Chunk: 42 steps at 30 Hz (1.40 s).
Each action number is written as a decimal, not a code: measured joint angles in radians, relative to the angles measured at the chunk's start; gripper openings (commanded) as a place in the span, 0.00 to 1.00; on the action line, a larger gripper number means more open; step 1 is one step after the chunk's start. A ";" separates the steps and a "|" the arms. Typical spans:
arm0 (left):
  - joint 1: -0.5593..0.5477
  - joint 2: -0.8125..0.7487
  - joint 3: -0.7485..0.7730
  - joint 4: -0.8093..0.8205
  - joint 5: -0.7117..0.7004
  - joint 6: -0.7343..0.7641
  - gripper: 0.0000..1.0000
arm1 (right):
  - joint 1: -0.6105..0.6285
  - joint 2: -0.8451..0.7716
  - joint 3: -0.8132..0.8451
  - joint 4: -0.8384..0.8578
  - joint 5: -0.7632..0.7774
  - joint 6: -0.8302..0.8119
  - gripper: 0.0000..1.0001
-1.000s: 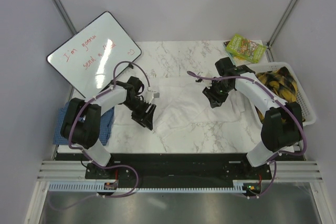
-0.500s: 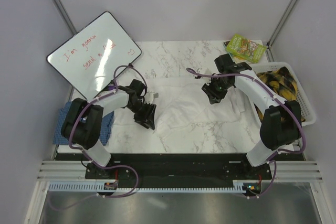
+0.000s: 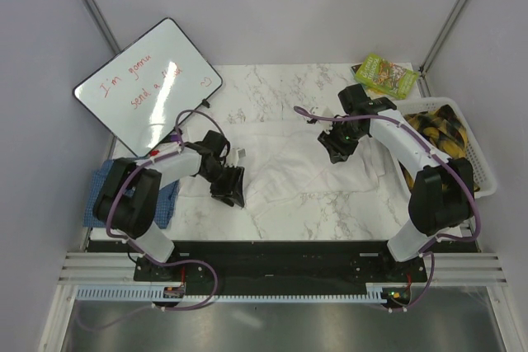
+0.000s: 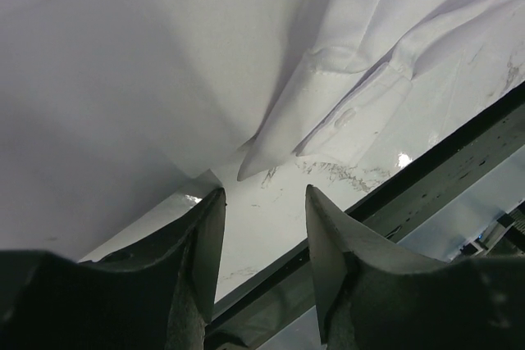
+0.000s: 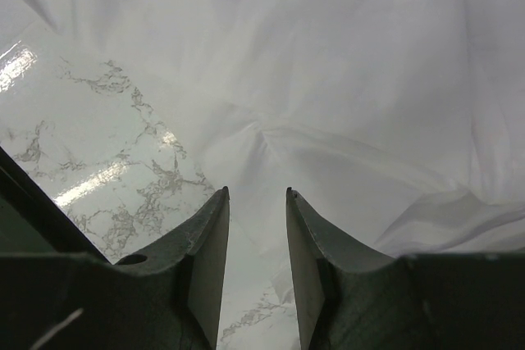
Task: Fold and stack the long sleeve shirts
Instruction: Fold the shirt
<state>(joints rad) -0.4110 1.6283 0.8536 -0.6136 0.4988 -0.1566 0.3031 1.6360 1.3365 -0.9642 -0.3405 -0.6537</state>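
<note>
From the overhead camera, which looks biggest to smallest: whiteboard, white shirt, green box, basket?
1. white shirt
2. whiteboard
3. basket
4. green box
Shirt and whiteboard look close; the tilted board may sit nearer the camera.

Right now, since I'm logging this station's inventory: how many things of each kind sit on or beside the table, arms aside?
Shirts: 2, the white shirt and the blue shirt
Whiteboard: 1
Green box: 1
Basket: 1
Yellow-and-black bundle in the basket: 1
Total: 6
</note>
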 measured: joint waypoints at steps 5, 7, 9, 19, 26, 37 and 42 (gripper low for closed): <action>0.000 -0.021 -0.024 0.040 0.000 -0.029 0.51 | -0.005 0.000 0.000 -0.002 -0.002 -0.008 0.42; 0.000 -0.030 -0.033 0.058 0.000 -0.040 0.50 | -0.007 0.000 0.000 -0.002 -0.003 -0.009 0.42; 0.000 -0.037 -0.043 0.080 0.000 -0.051 0.50 | -0.009 0.000 0.000 -0.003 -0.003 -0.009 0.42; 0.000 -0.068 -0.089 0.173 -0.001 -0.096 0.47 | -0.011 0.000 0.000 -0.024 -0.011 -0.016 0.42; 0.000 -0.072 -0.098 0.206 -0.018 -0.103 0.35 | -0.013 0.000 0.000 -0.024 -0.021 -0.016 0.42; -0.001 -0.071 -0.092 0.195 -0.036 -0.111 0.02 | -0.013 0.000 0.000 -0.027 -0.021 -0.024 0.41; -0.001 -0.072 0.029 0.072 -0.040 -0.058 0.02 | -0.030 0.000 0.000 -0.033 -0.027 -0.024 0.42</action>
<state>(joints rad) -0.4122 1.5566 0.8822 -0.5415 0.4583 -0.2150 0.2729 1.6360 1.3365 -0.9970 -0.3679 -0.6773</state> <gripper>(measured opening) 0.025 0.416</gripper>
